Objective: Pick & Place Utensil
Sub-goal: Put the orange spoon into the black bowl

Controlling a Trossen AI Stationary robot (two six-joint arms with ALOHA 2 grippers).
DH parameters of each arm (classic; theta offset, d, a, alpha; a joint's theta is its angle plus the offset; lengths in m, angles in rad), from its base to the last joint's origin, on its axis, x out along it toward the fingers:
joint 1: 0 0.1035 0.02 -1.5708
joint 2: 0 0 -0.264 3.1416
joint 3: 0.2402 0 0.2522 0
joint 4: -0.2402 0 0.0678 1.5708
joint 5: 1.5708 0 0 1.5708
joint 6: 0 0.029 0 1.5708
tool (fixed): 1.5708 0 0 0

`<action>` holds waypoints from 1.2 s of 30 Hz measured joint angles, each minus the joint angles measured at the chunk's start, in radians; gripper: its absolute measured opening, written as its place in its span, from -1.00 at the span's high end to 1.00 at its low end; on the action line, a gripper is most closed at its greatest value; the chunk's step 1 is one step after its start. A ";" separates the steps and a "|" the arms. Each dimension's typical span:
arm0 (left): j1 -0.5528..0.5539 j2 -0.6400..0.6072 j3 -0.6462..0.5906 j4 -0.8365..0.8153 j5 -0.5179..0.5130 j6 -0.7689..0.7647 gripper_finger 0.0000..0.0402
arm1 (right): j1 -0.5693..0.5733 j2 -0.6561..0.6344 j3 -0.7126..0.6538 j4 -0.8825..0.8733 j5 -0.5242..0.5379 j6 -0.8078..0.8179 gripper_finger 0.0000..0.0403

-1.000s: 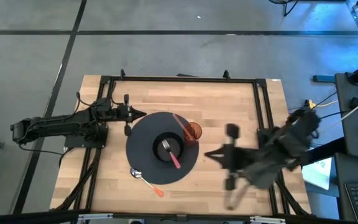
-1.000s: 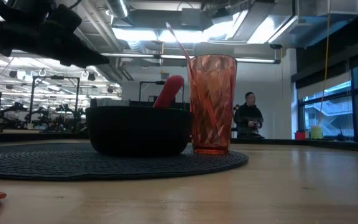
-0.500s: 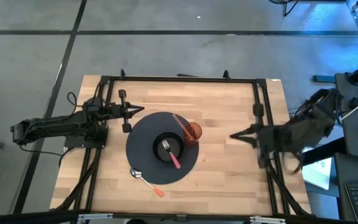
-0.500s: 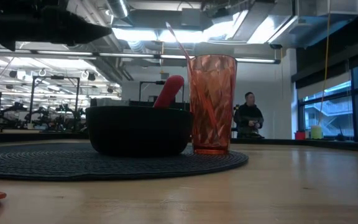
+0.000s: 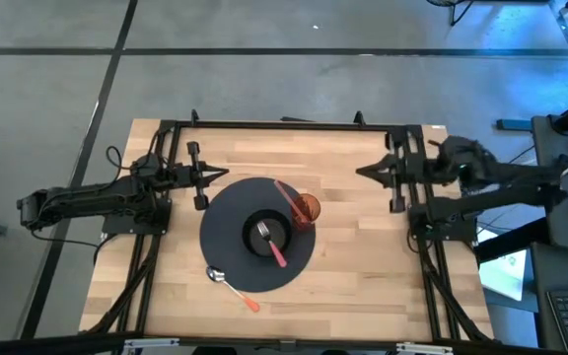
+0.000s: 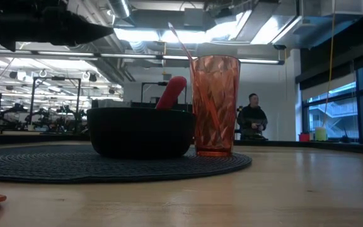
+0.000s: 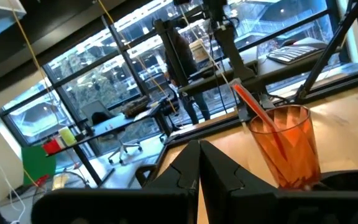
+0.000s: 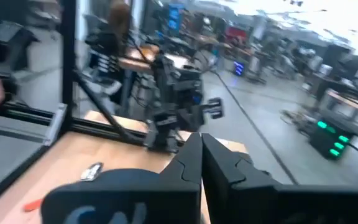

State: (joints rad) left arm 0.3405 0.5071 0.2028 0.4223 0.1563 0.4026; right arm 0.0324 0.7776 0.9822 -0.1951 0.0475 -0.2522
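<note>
Both pincers are closed, left pincer (image 5: 223,178) and right pincer (image 5: 363,171); overhead and the right wrist view show the spoon (image 5: 231,288).

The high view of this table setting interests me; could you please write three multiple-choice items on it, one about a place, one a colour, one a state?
1. Where does the fork lie?
A. In the black bowl
B. In the tumbler
C. On the bare wood

2. What colour is the tumbler?
A. Blue
B. Orange
C. Clear

3. How do the right gripper's fingers stand?
A. Wide open
B. Shut on the spoon
C. Shut, empty

Key: 1 A, its tines rest inside the bowl on the round mat; 2 B, it glows orange beside the bowl; 3 C, the fingers meet at a point far from the spoon.
</note>
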 joint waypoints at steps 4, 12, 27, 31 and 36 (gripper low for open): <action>0.001 -0.010 0.000 -0.015 -0.006 -0.006 0.98 | -0.078 -0.063 -0.220 0.183 -0.077 0.037 0.99; 0.018 -0.028 0.000 -0.082 -0.015 -0.028 0.98 | -0.098 -0.196 -0.510 0.444 -0.070 0.027 0.99; 0.041 -0.028 0.000 -0.090 -0.014 -0.086 0.98 | -0.099 -0.456 -0.857 0.757 -0.021 -0.026 0.97; 0.041 -0.028 0.000 -0.091 -0.014 -0.087 0.98 | -0.120 -0.502 -0.896 0.783 0.003 -0.014 0.97; 0.041 -0.028 0.000 -0.113 -0.014 -0.087 0.98 | -0.167 -0.515 -0.976 0.775 0.003 0.101 0.98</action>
State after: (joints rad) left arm 0.3817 0.4793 0.2028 0.3094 0.1425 0.3161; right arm -0.1347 0.2626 0.0060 0.5799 0.0509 -0.1511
